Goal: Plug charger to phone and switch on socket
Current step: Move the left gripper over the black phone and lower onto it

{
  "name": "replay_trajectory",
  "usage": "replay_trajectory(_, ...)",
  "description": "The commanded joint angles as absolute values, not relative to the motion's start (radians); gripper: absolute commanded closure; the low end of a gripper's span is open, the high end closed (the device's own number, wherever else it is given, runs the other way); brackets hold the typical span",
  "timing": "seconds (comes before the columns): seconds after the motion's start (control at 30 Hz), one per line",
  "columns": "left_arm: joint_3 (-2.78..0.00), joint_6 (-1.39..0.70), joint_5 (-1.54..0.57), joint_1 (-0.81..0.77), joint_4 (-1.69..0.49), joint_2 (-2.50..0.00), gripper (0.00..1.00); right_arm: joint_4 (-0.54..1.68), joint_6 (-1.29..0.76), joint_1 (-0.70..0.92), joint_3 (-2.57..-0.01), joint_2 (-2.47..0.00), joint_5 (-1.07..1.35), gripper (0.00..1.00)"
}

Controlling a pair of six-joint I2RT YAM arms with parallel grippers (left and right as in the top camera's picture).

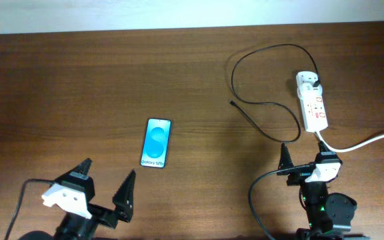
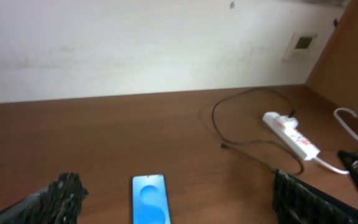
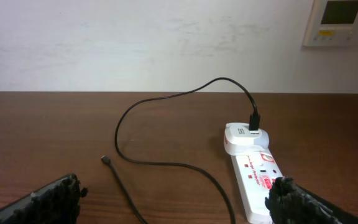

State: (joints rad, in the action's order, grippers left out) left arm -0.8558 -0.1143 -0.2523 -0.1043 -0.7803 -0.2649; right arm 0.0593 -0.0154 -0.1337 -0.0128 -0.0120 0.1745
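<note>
Phone lies flat and face up, left of the middle of the brown table, its blue screen lit. Nothing touches it. The left gripper hangs at the near edge, a little to the left of the phone, with its fingers spread wide and nothing between them. Its wrist camera shows the phone low between the two black fingers.

Further right, the charger loops over the wood. Its small connector tip lies bare on the table, well apart from the phone. The right wrist view shows no phone, but it best shows the black plug seated in a white adapter at the far end of the socket. Red markings show on the strip, though I cannot tell how the switches are set.

From overhead, the socket lies near the right side, and its thick white cord runs off the right edge. The right gripper sits just nearer than the strip, fingers well apart and empty. Neither finger brushes the white cord.
</note>
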Motion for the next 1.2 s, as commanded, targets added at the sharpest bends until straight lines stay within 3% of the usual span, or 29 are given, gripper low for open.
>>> replay_trajectory(0.0,-1.044,-0.134,-0.274,-0.102,-0.846,-0.45,0.01,0.063,-0.016,-0.125,-0.006,-0.006,0.169,0.02)
replay_trajectory(0.27,-1.448,-0.126,-0.278,-0.102,-1.076,-1.001,0.01,0.063,-0.016,-0.125,-0.006,-0.006,0.169,0.02)
replay_trajectory(0.67,-1.457,-0.051,-0.31,-0.103,-1.168,-1.56,0.01,0.063,-0.016,-0.125,-0.006,-0.006,0.169,0.02)
replay_trajectory(0.9,-1.406,-0.052,-0.135,-0.194,-1.144,-1.733,0.01,0.063,-0.016,-0.125,-0.006,-0.006,0.169,0.01)
replay_trajectory(1.17,-1.173,-0.152,-0.051,-0.288,-0.857,-1.735,0.01,0.063,-0.016,-0.125,-0.006,-0.006,0.169,0.02)
